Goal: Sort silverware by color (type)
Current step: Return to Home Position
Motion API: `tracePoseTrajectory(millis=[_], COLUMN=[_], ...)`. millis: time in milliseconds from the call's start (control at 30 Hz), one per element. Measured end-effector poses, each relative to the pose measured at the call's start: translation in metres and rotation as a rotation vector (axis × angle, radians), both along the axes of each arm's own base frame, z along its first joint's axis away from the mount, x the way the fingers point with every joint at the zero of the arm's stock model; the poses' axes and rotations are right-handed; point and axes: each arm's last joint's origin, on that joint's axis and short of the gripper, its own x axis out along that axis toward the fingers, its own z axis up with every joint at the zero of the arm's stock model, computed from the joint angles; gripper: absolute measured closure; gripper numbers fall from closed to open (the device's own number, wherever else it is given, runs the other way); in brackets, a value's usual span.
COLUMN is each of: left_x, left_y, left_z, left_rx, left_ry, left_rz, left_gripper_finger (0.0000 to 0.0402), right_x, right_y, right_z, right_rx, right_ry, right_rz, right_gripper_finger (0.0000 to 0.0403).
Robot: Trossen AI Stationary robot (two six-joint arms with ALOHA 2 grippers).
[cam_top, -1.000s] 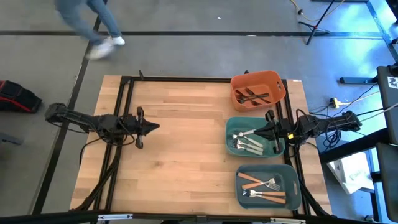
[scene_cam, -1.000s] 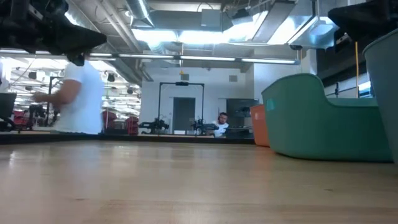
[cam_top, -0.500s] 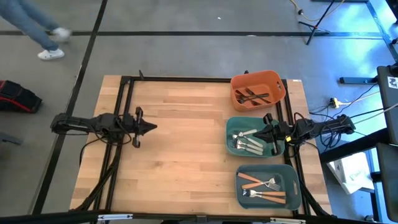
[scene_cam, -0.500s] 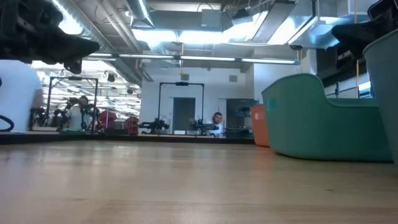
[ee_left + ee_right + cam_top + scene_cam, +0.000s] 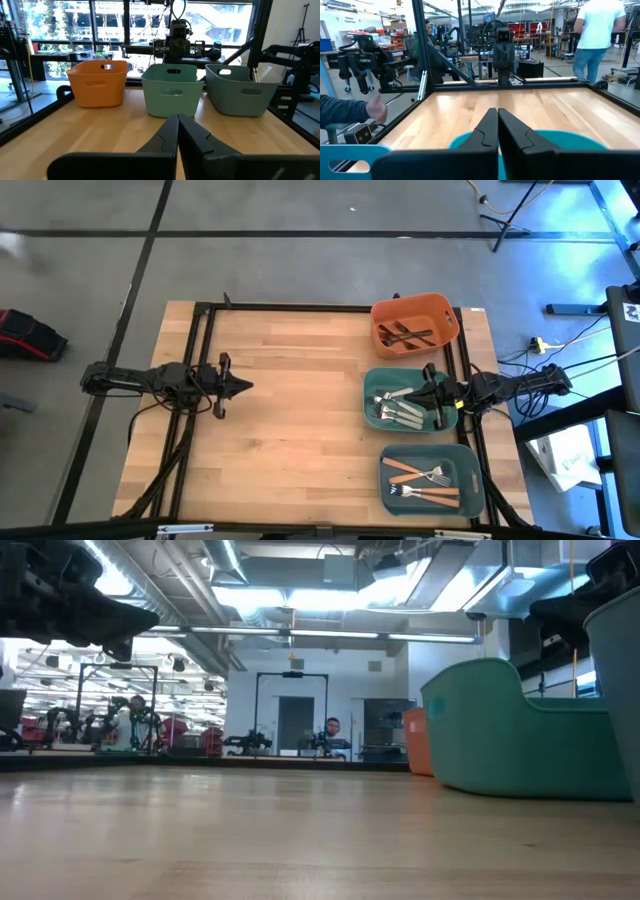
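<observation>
One pale wood-plank counter [image 5: 300, 440], black-framed, carries everything. Two dark jointed arms lie low and nearly level over it. The left arm [image 5: 150, 380] reaches in from the left edge. Its left claw [image 5: 248, 385] hangs over bare planks in the counter's left half, holding nothing, fingers [image 5: 167, 135] pressed together to a point. The right arm [image 5: 510, 385] comes in over the right edge. Its right claw [image 5: 412, 394] sits above the green bin [image 5: 372, 395], also holding nothing, fingers [image 5: 487, 127] closed tip to tip.

Three bins line the right edge, all smooth plastic w/ rounded corners and slot handles. The orange bin [image 5: 445, 315] is at the corner far from the low camera, the slate-blue bin [image 5: 470, 480] at the corner nearest it, and the green bin btwn them.

Forks, all inside bins:
- Slate-blue bin: 4 orange-handled forks [image 5: 430, 493], shiny heads, matte tan-orange grips, lying roughly side by side.
- Green bin: approx 4 silver forks [image 5: 398, 412], pale-handled and overlapping, exact count unclear.
- Orange bin: 2 or 3 black forks [image 5: 408, 335], thin and crossed, can't count closer.
</observation>
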Motion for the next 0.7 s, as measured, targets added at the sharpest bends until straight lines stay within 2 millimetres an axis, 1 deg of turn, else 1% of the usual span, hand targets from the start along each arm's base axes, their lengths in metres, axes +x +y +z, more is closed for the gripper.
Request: tracePoseTrajectory(millis=[700], left_x=[0.0000], left_y=[0.0000], left_z=[0.0000], left_rx=[0.000], left_ry=[0.000], left_rz=[0.000], left_gripper_finger=[0.0399], right_x=[0.0001], right_y=[0.0000], right_z=[-0.0015], right_rx=[-0.003], right_ry=[0.015], right_rz=[0.000], right_gripper_finger=[0.0400])
